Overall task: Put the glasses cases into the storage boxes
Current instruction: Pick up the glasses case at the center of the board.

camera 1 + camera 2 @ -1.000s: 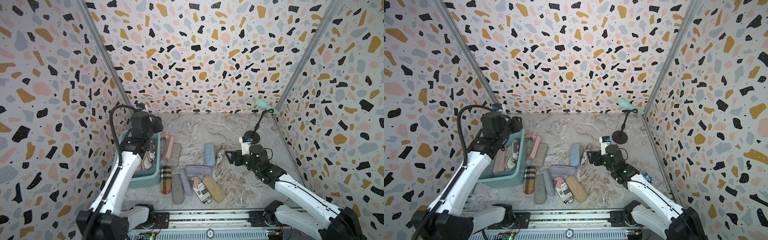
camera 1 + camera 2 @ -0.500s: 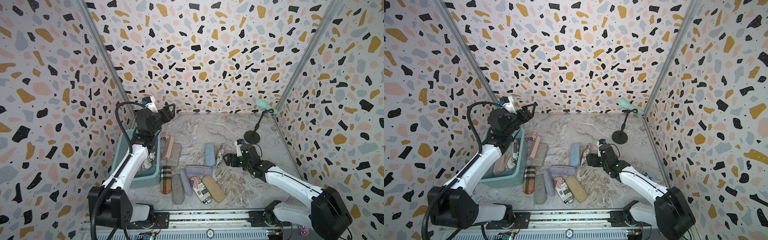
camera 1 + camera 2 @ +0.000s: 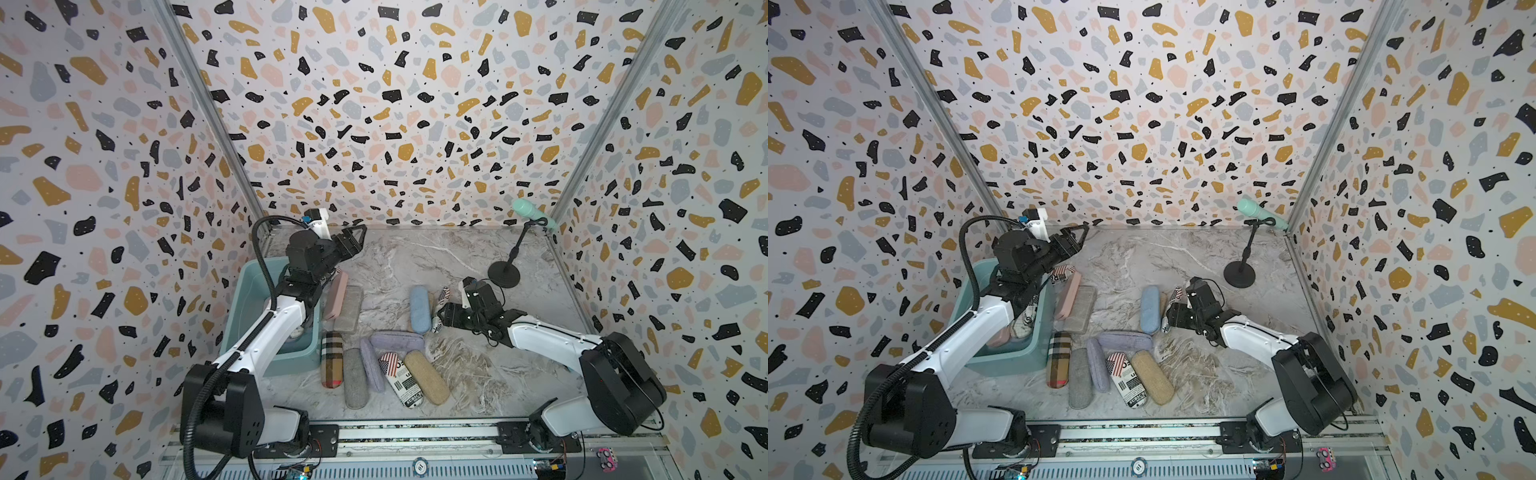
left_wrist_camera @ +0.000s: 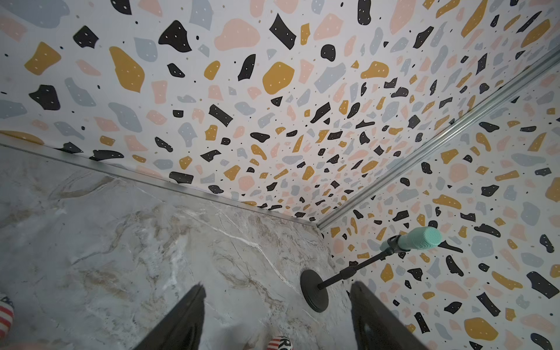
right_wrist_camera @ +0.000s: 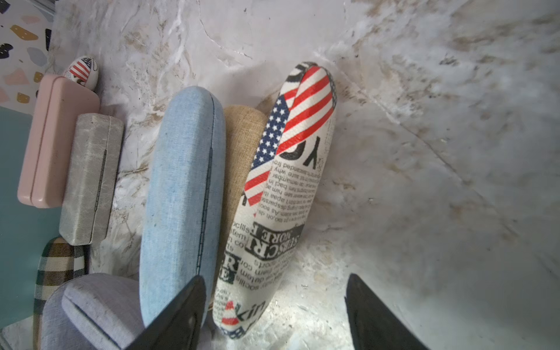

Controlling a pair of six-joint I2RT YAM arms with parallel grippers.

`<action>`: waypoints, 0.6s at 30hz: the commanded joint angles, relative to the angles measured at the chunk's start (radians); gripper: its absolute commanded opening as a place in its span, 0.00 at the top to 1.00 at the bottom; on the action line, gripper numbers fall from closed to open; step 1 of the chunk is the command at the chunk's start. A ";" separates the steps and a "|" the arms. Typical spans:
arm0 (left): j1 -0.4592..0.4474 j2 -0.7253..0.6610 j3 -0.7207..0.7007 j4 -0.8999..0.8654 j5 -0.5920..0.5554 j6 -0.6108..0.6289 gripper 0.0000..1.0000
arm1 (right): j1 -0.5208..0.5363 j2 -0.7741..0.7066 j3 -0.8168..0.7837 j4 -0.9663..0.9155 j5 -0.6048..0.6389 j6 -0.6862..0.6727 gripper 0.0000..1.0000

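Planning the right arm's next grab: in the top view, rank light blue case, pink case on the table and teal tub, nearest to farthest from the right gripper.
In a top view, from the right gripper:
1. light blue case, close beside it, mid-table.
2. pink case, beside the tub.
3. teal tub, left arm's side.

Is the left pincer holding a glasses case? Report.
No, in the left wrist view the left pincer gapes open over the marble table, gripping nothing.

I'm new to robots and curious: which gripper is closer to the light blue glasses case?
Right. The right gripper sits low just beside the light blue glasses case; the left gripper hangs raised near the teal tub's far corner.
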State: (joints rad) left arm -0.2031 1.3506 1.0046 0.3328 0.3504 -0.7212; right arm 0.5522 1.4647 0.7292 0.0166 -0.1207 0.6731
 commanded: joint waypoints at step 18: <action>-0.024 -0.044 0.002 0.015 -0.008 0.041 0.24 | 0.013 0.077 0.120 -0.079 0.039 -0.061 0.49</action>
State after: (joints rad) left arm -0.2211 1.3350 1.0046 0.3264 0.3492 -0.7078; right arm 0.5613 1.5330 0.8074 -0.0105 -0.1017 0.6479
